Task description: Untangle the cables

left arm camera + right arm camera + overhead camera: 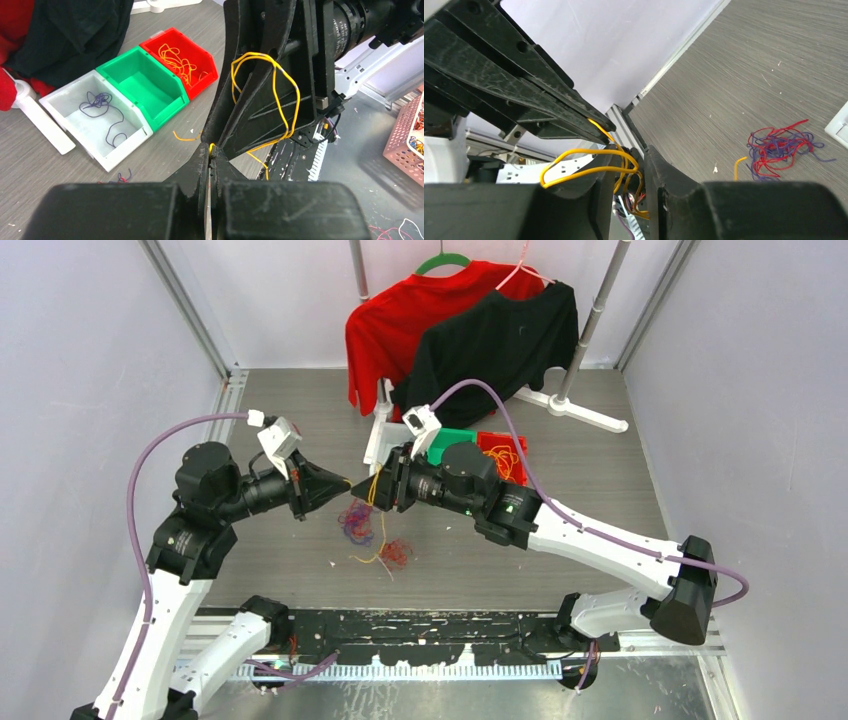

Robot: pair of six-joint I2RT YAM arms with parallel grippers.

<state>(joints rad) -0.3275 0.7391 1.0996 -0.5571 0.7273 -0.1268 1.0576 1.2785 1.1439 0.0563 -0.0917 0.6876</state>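
Yellow cable (591,150) bridged betw. left end effector (345,483) & right end effector (385,480), above the counter (560,530).
Your left fingers are pinched tight on the cable's end. Your right jaws stand a bit apart, w/ cable loops slack in the gap. Long axis runs approx. left-right, tip to tip. One strand hangs down by the purple-red tangle (356,522) on the counter.

Cable (274,75) end hidden in left gripper (210,152)
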